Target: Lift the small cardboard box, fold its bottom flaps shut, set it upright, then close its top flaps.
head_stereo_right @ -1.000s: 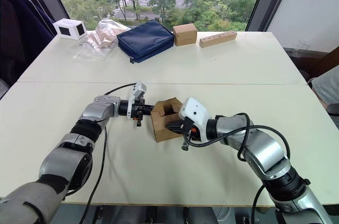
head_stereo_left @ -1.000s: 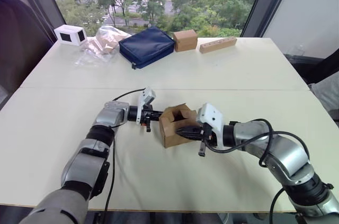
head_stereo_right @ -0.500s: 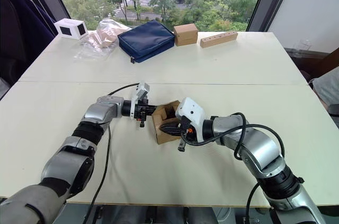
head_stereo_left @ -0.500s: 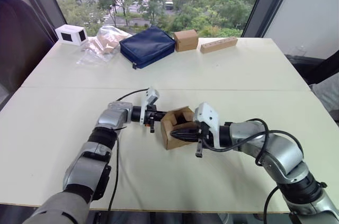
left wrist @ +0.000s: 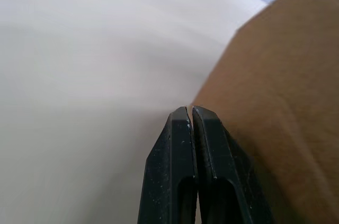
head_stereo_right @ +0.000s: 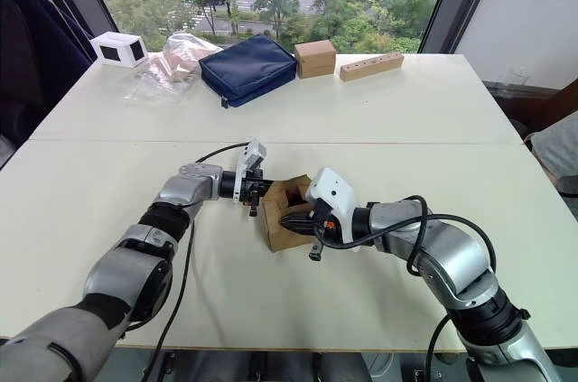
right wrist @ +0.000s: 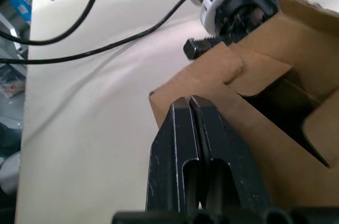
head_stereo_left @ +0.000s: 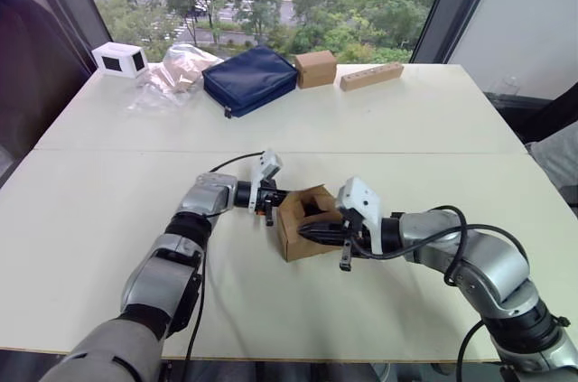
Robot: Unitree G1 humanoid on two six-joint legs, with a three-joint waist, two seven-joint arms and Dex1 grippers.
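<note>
the small brown corrugated cardboard box (head_stereo_left: 308, 222) sits at centre frame on the cream table (head_stereo_left: 379, 129), flaps partly open. the left gripper (left wrist: 192, 112), fingers pressed together and holding nothing, touches its wall; the right gripper (right wrist: 189, 102) is likewise pinched empty. no writing is readable. a navy pouch (head_stereo_left: 250, 78) lies upper centre.

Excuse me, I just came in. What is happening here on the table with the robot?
The robot works on the small cardboard box in the middle of the table. The box stands with its open end up, flaps still partly raised. The left end effector, fingers shut, is at the box's left side; the right end effector, also shut, lies against its front wall.
</note>
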